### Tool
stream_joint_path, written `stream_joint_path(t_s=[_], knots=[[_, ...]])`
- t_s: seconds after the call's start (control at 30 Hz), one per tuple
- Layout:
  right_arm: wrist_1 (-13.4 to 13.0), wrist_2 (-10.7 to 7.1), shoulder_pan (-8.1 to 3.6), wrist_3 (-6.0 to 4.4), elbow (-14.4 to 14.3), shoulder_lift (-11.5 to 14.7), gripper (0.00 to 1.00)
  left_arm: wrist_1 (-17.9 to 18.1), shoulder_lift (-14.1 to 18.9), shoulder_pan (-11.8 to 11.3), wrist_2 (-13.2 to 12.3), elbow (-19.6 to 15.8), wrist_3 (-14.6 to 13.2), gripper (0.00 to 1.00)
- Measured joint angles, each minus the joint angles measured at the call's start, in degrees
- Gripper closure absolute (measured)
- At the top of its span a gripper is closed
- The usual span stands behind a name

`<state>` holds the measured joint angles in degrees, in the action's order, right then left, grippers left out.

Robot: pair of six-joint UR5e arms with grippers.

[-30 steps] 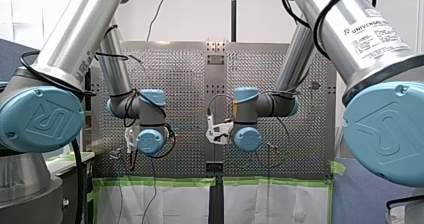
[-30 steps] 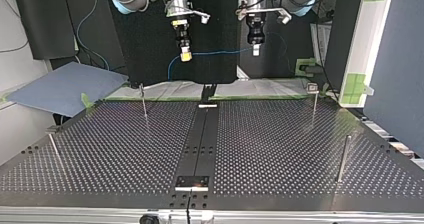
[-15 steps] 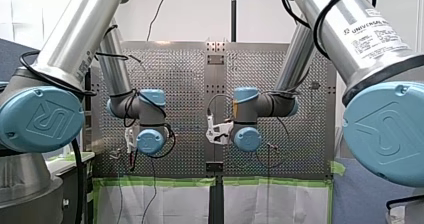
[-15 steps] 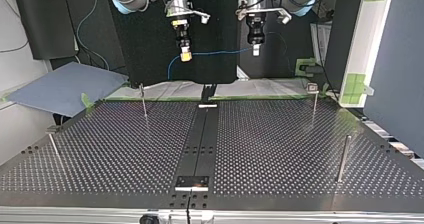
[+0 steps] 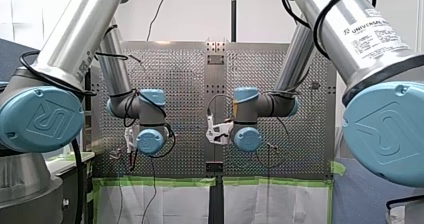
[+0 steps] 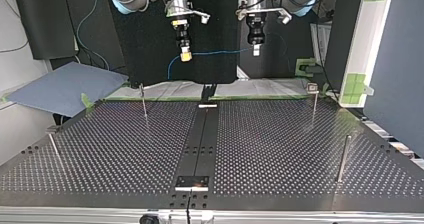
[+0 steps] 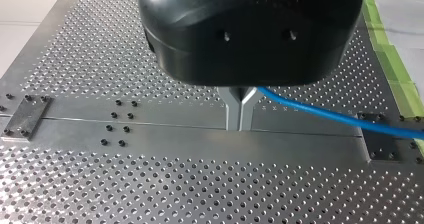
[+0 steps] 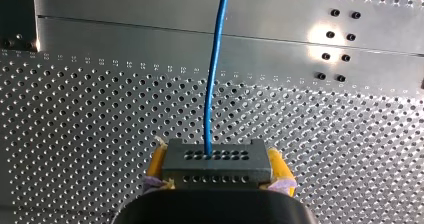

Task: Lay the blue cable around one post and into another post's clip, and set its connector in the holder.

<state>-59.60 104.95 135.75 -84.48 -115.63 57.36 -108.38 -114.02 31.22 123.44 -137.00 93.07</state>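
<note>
Perforated metal worktop (image 6: 280,149) with a dark strip (image 6: 200,139) down its middle, seen from across the table. 4 thin upright posts (image 6: 143,102) stand on it, 2 near the far edge and 2 nearer, 1 of each pair at the left and 1 at the right. 2 robot arms hang above the far edge.

My right gripper (image 8: 217,170), at the top view's left, has yellow pads (image 8: 158,160). Its jaws are clamped on the 2 ends of a dark grey connector (image 8: 216,159), a block dotted with small holes.

A blue cable (image 8: 214,79) leaves the connector's middle and runs through the air to my left gripper (image 7: 240,125), at the top view's right. That gripper's black body carries metal jaws pressed narrowly together, pinching the cable, which trails off to one side beyond them.

Both grippers hang well above the worktop, and the cable is well apart from the posts.
</note>
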Motion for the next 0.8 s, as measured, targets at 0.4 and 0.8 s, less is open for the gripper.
stream_joint_path(t_s=[0.4,0.8], knots=[[0.02,-0.02,0.02,-0.02,0.02,-0.02,1.00,0.15,-0.13,-0.15,-0.14,-0.14,0.10,1.00],[5.08,-0.78,2.89,-3.20,0.86,-5.04,1.00,4.96,-0.60,-4.45,-4.45,-5.43,0.35,1.00]])
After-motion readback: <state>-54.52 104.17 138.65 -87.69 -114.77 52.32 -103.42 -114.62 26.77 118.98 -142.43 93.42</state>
